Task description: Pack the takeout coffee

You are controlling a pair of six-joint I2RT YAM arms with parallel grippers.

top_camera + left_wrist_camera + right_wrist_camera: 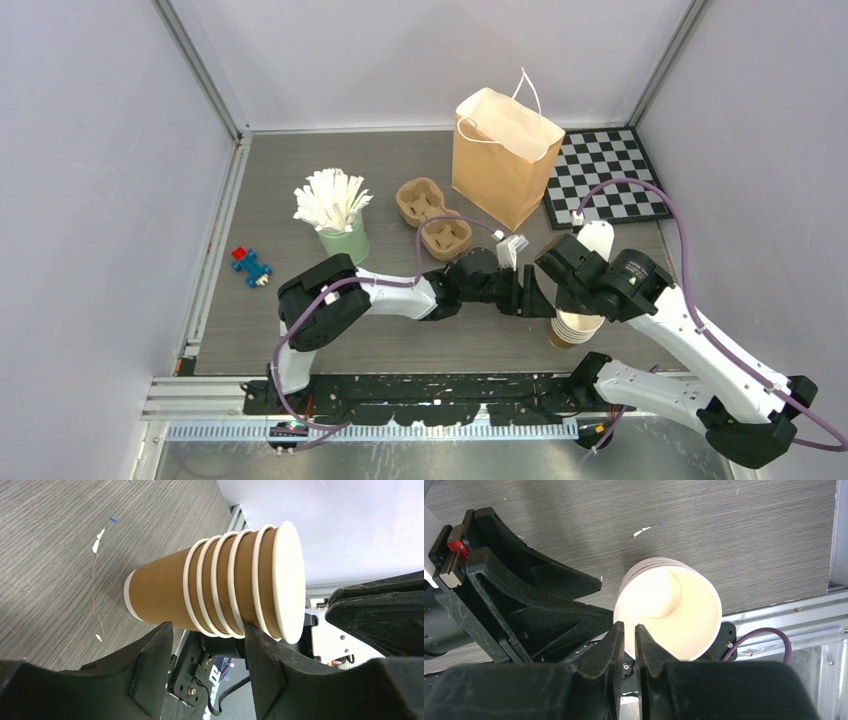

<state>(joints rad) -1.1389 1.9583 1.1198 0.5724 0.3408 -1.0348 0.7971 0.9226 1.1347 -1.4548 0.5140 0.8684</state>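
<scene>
Grey table [330,340], a paper bag [500,160] upright at its far side. The left claw [207,630] is spread, tips close beside a stack of lidless cups [200,587] near the front edge. The right claw [630,627] stands a slit apart at the top cup's [674,610] rim, contact unclear. The lidded coffee cannot be made out in any view

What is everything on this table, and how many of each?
paper bag: one, brown, back centre, open
checkered mat: one, black and white, back right
moulded cup tray: count unclear, tan, left of the bag
cup of sticks: one, green cup with white sticks, mid-left
toy: one, blue and red, far left
cup stack: one, brown with white rims, lidless, front right
left tool: black, jaws apart beside the stack
right tool: black, jaws nearly together at the top cup's rim
</scene>
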